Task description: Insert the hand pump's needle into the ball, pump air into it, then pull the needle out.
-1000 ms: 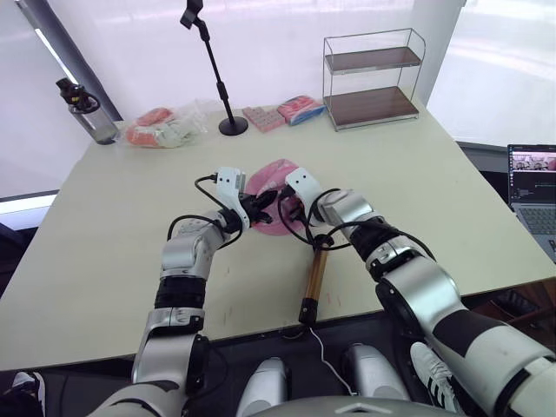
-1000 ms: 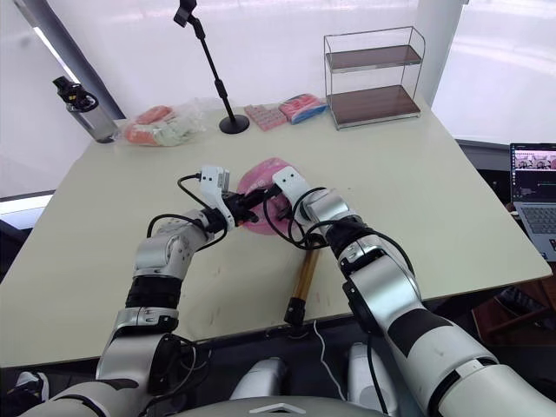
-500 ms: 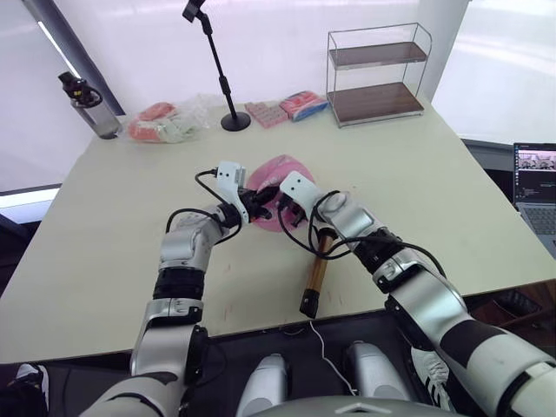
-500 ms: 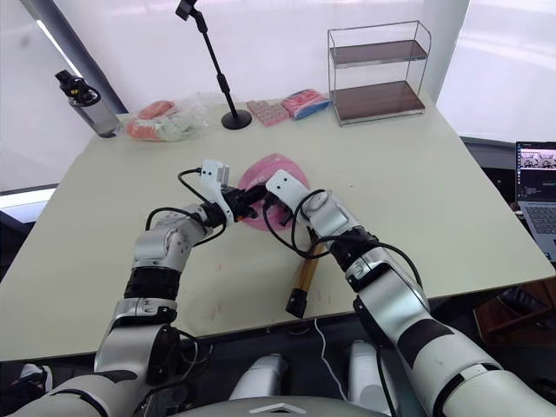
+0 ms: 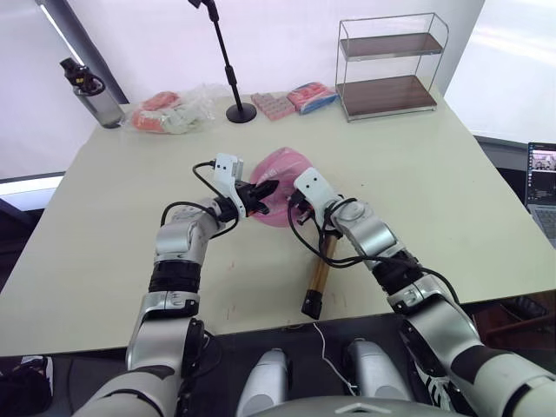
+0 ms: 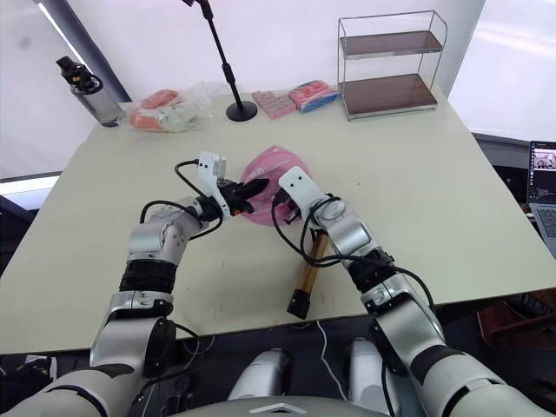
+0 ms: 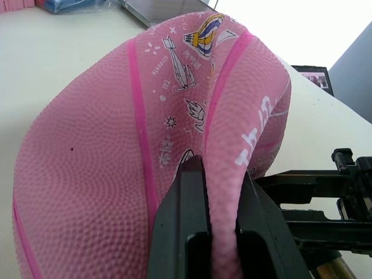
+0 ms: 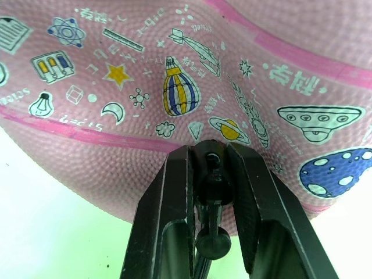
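Note:
The ball (image 5: 285, 165), pink and squashed flat, lies mid-table. My left gripper (image 5: 261, 188) is shut on its folded near rim; in the left wrist view the fingers (image 7: 189, 203) pinch the pink fold (image 7: 224, 174). My right gripper (image 5: 296, 205) is beside it, shut on the needle's black fitting (image 8: 213, 180), which is pressed against the ball's stickered skin (image 8: 232, 70). The metal pin itself is hidden. The hand pump (image 5: 320, 269), gold-bronze with black caps, lies on the table under my right forearm, and its black hose (image 5: 334, 254) loops up to the fitting.
At the table's (image 5: 104, 243) far edge stand a black stand pole (image 5: 228, 65), a wire shelf (image 5: 391, 65) and a bottle (image 5: 87, 91). Bagged packets (image 5: 169, 113) and pink packets (image 5: 295, 97) lie there too. A laptop (image 5: 543, 187) sits off the right side.
The head view has shifted. Both grippers keep their holds, and my right gripper with the fitting stays pressed at the ball.

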Controlling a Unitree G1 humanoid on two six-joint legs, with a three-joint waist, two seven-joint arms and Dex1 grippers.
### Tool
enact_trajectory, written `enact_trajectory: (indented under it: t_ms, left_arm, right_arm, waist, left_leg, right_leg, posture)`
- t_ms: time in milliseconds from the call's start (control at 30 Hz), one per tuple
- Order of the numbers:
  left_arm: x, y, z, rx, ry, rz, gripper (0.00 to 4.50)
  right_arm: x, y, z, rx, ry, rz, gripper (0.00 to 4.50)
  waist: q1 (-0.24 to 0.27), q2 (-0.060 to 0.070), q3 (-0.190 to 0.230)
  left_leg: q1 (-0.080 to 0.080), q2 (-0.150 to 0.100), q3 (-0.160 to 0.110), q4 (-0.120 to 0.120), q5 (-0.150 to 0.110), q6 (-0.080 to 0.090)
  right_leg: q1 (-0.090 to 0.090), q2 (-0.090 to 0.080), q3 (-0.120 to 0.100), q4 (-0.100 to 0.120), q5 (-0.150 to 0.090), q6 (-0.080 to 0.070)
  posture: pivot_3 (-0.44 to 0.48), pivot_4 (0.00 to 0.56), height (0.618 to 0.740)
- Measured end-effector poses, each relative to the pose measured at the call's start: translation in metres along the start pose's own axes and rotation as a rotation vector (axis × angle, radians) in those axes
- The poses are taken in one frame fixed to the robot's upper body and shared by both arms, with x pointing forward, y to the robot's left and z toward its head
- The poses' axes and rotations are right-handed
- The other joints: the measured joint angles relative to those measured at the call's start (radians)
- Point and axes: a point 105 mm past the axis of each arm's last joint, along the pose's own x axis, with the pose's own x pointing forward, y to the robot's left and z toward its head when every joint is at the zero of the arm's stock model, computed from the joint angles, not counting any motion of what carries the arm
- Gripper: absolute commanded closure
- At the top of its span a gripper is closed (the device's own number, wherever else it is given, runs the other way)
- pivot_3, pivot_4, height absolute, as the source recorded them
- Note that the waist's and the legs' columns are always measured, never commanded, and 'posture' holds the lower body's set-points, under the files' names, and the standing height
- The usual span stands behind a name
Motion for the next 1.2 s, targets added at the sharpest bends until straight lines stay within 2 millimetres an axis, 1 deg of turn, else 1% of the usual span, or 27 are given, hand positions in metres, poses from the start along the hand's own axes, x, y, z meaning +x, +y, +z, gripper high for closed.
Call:
enact_trajectory:
  t_ms: [333,367,400,433,467,533,567,633,667,767,800,867,967,1033,1100,1167,1200]
  left_arm:
    - [0.001,-0.002,0.001,0.004,0.000,-0.015,4.50]
    - [0.001,-0.002,0.001,0.002,-0.001,-0.017,4.50]
    - [0.001,-0.003,0.001,0.001,-0.002,-0.018,4.50]
    - [0.001,-0.003,0.001,0.001,-0.002,-0.019,4.50]
    - [0.001,-0.002,0.001,0.002,-0.001,-0.020,4.50]
    - [0.000,-0.002,0.002,0.004,-0.001,-0.017,4.50]
    - [-0.001,-0.001,0.003,0.006,-0.003,-0.014,4.50]
    - [-0.002,0.000,0.003,0.007,-0.005,-0.010,4.50]
    - [-0.002,0.001,0.003,0.006,-0.005,-0.009,4.50]
    - [-0.001,0.000,0.003,0.005,-0.006,-0.014,4.50]
    - [-0.001,-0.001,0.004,0.006,-0.006,-0.019,4.50]
    - [-0.001,-0.001,0.005,0.007,-0.007,-0.020,4.50]
    - [-0.001,-0.001,0.004,0.006,-0.006,-0.023,4.50]
    - [-0.001,0.000,0.004,0.006,-0.004,-0.024,4.50]
    - [-0.001,0.000,0.004,0.005,-0.002,-0.025,4.50]
    - [-0.001,0.000,0.004,0.005,-0.001,-0.026,4.50]
    - [0.000,-0.001,0.005,0.006,0.000,-0.031,4.50]
  right_arm:
    - [-0.011,-0.003,0.003,0.016,0.010,0.000,4.16]
    - [-0.012,-0.004,0.003,0.011,0.011,0.005,3.36]
    - [-0.013,-0.004,0.003,0.008,0.011,0.006,3.03]
    - [-0.014,-0.006,0.004,0.001,0.009,0.004,2.88]
    - [-0.018,-0.010,0.006,-0.013,0.002,-0.003,2.34]
    - [-0.019,-0.009,0.007,-0.021,-0.002,0.004,1.65]
    - [-0.021,-0.007,0.010,-0.029,-0.019,0.013,1.15]
    - [-0.026,-0.009,0.014,-0.044,-0.046,0.018,0.34]
    - [-0.028,-0.010,0.015,-0.051,-0.057,0.018,0.05]
    - [-0.036,-0.014,0.016,-0.060,-0.081,0.015,0.05]
    - [-0.043,-0.019,0.016,-0.057,-0.103,0.004,0.05]
    - [-0.048,-0.022,0.018,-0.054,-0.120,0.001,0.05]
    - [-0.065,-0.030,0.024,-0.014,-0.195,-0.013,0.05]
    - [-0.076,-0.034,0.025,0.010,-0.235,-0.020,0.05]
    - [-0.090,-0.036,0.019,0.063,-0.274,-0.009,0.05]
    - [-0.095,-0.036,0.014,0.085,-0.280,-0.002,0.05]
    - [-0.105,-0.035,0.005,0.094,-0.285,0.002,0.05]
  waist:
    - [0.017,-0.004,0.003]
    - [0.017,-0.004,0.003]
    - [0.018,-0.004,0.004]
    - [0.018,-0.004,0.004]
    - [0.019,-0.005,0.004]
    - [0.019,-0.005,0.004]
    - [0.021,-0.005,0.004]
    - [0.023,-0.005,0.004]
    - [0.024,-0.006,0.005]
    - [0.023,-0.007,0.005]
    - [0.024,-0.008,0.006]
    - [0.023,-0.009,0.007]
    - [0.025,-0.009,0.007]
    - [0.024,-0.010,0.007]
    - [0.024,-0.010,0.007]
    - [0.025,-0.010,0.007]
    - [0.028,-0.011,0.008]
  left_leg:
    - [-0.001,0.000,0.000,-0.001,0.000,0.000]
    - [-0.001,-0.001,0.000,-0.001,0.000,0.000]
    - [-0.002,-0.001,0.000,-0.001,0.000,0.000]
    - [-0.002,-0.001,0.000,-0.002,0.000,0.000]
    - [-0.002,-0.003,0.000,-0.003,0.000,0.000]
    - [-0.001,-0.005,0.000,-0.004,0.000,0.000]
    - [-0.002,-0.007,-0.001,-0.004,0.000,0.000]
    - [-0.003,-0.009,-0.001,-0.004,0.000,0.000]
    - [-0.003,-0.011,-0.001,-0.004,0.000,0.000]
    - [-0.004,-0.016,0.000,-0.004,0.000,0.000]
    - [-0.005,-0.018,-0.001,-0.004,0.000,0.000]
    - [-0.005,-0.018,0.000,-0.004,0.000,0.000]
    - [-0.006,-0.018,-0.001,-0.004,0.000,0.000]
    - [-0.006,-0.018,-0.001,-0.005,0.000,0.000]
    - [-0.005,-0.018,-0.001,-0.005,0.000,0.000]
    - [-0.005,-0.018,0.000,-0.005,0.000,0.000]
    - [-0.005,-0.018,-0.001,-0.005,0.000,0.000]
  right_leg:
    - [-0.001,0.000,0.000,0.000,-0.001,-0.001]
    - [-0.001,-0.001,0.000,-0.001,-0.001,-0.001]
    - [-0.001,-0.001,0.000,-0.001,-0.001,-0.001]
    - [-0.001,-0.001,0.000,-0.001,0.000,-0.001]
    - [-0.001,-0.003,0.000,-0.001,0.000,-0.001]
    - [-0.001,-0.004,0.000,-0.001,0.000,0.000]
    - [-0.001,-0.006,0.000,-0.001,0.001,0.002]
    - [-0.001,-0.008,0.001,-0.002,0.001,0.002]
    - [-0.001,-0.009,0.001,-0.002,0.001,0.002]
    - [-0.001,-0.015,0.001,-0.002,0.002,0.003]
    - [-0.001,-0.017,0.001,-0.003,0.002,0.003]
    - [-0.001,-0.017,0.001,-0.004,0.002,0.003]
    - [-0.001,-0.017,0.001,-0.004,0.002,0.003]
    - [-0.001,-0.017,0.001,-0.004,0.002,0.003]
    - [0.000,-0.017,0.001,-0.004,0.002,0.003]
    - [-0.001,-0.017,0.001,-0.004,0.002,0.004]
    - [0.000,-0.017,0.000,-0.004,0.002,0.003]
  posture:
    - [0.000,0.150,0.731]
    - [0.000,0.150,0.731]
    - [0.000,0.150,0.731]
    - [0.000,0.150,0.731]
    - [0.000,0.150,0.731]
    - [0.000,0.150,0.731]
    - [0.000,0.150,0.731]
    - [0.000,0.150,0.731]
    - [0.000,0.150,0.731]
    - [0.000,0.150,0.731]
    - [0.000,0.150,0.731]
    - [0.000,0.150,0.731]
    - [0.000,0.150,0.731]
    - [0.000,0.150,0.731]
    - [0.000,0.150,0.731]
    - [0.000,0.150,0.731]
    - [0.000,0.150,0.731]
